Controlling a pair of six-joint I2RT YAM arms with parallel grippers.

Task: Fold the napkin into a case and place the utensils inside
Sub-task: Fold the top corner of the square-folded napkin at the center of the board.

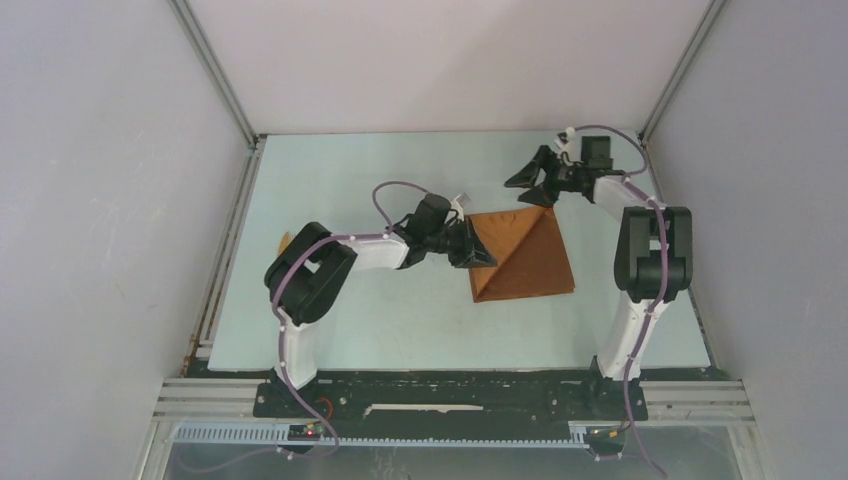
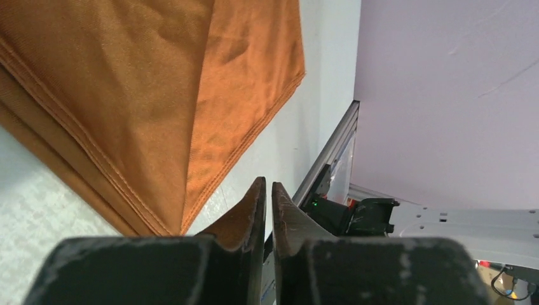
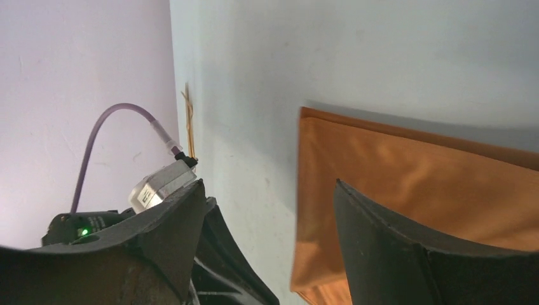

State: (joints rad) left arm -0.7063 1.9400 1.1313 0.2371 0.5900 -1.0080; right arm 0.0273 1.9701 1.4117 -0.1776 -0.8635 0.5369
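1 closed left tool [image 2: 267, 186] beside napkin [image 2: 152, 95]

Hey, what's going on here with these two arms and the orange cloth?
The napkin lies partly folded on the table, a diagonal crease across it. The left gripper, fingers shut, is at its left edge; the right gripper hangs open near its far edge. The wooden utensils lie untouched by the table's left edge.

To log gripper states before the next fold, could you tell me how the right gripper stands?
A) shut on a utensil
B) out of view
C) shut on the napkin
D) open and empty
D: in the right wrist view the right gripper has its fingers spread wide, gripping nothing, while the napkin lies on the table beyond.
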